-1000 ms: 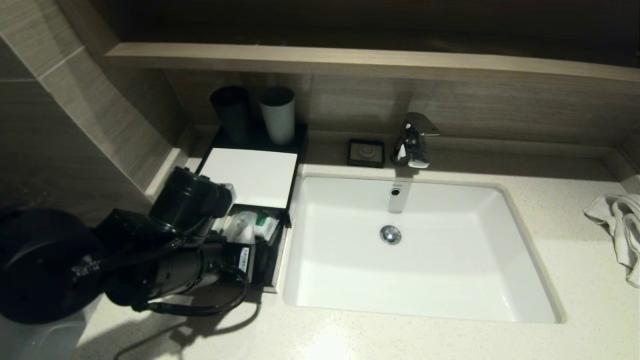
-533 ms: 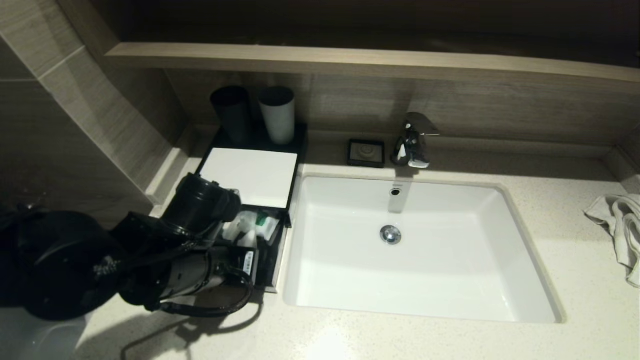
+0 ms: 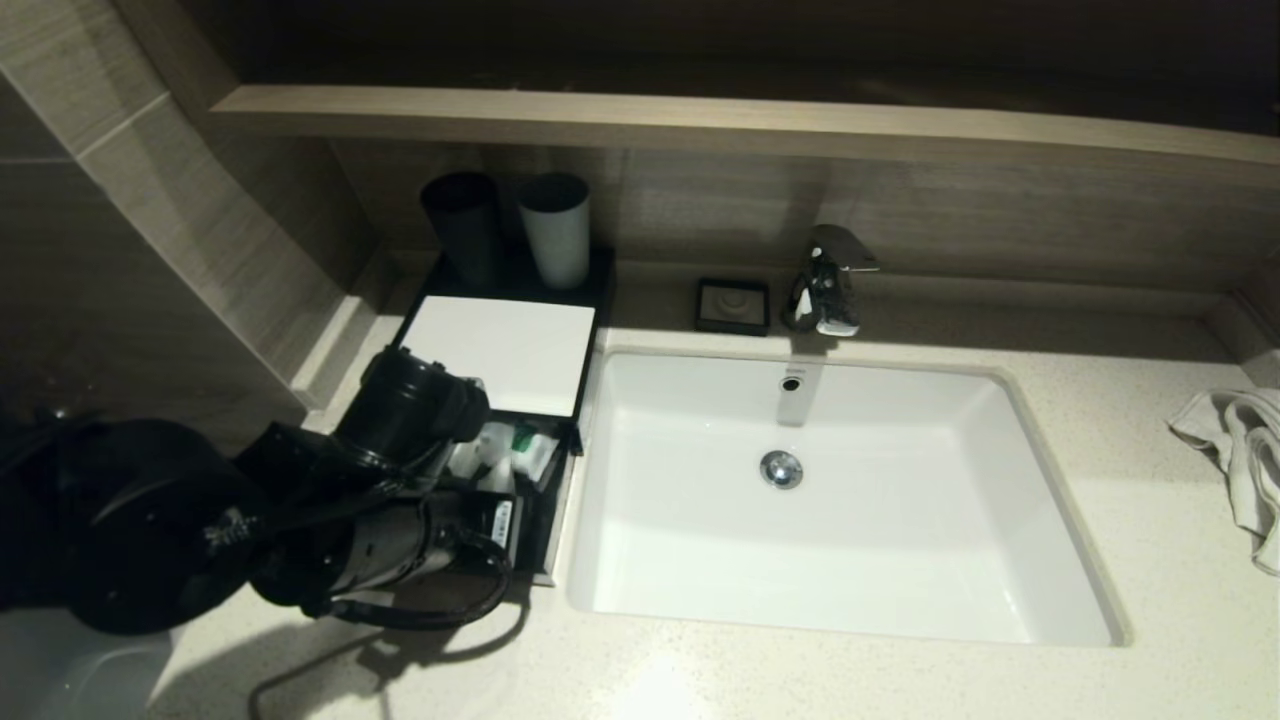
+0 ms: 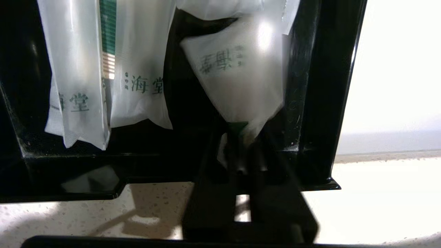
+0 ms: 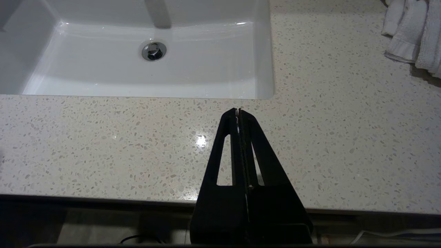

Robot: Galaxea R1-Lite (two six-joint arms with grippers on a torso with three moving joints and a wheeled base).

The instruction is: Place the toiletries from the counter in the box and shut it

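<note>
The black box [image 3: 497, 350] with its white top stands left of the sink, its front drawer [image 3: 545, 500] pulled out. In the left wrist view, two long white packets [image 4: 74, 86] [image 4: 141, 79] with a green band lie side by side in the drawer [image 4: 310, 103]. My left gripper [image 4: 243, 137] is opening at the corner of a squarish clear pouch [image 4: 241, 69] over the drawer's right part. Another pouch [image 4: 213, 7] shows partly behind it. My left arm [image 3: 400, 520] hides the fingers in the head view. My right gripper [image 5: 237, 112] is shut and empty over the counter [image 5: 103, 144] before the sink.
White sink [image 3: 840, 560] fills the middle of the counter [image 3: 1100, 420]. Black cup [image 3: 465, 225] and grey cup [image 3: 555, 228] stand behind the box. Soap dish [image 3: 733, 305] and faucet [image 3: 828, 280] at the back. White towel [image 3: 1240, 450] at far right. Wooden shelf [image 3: 700, 125] overhead.
My left arm has moved down a little, closer over the open drawer. The drawer has stayed open and the right arm has not moved.
</note>
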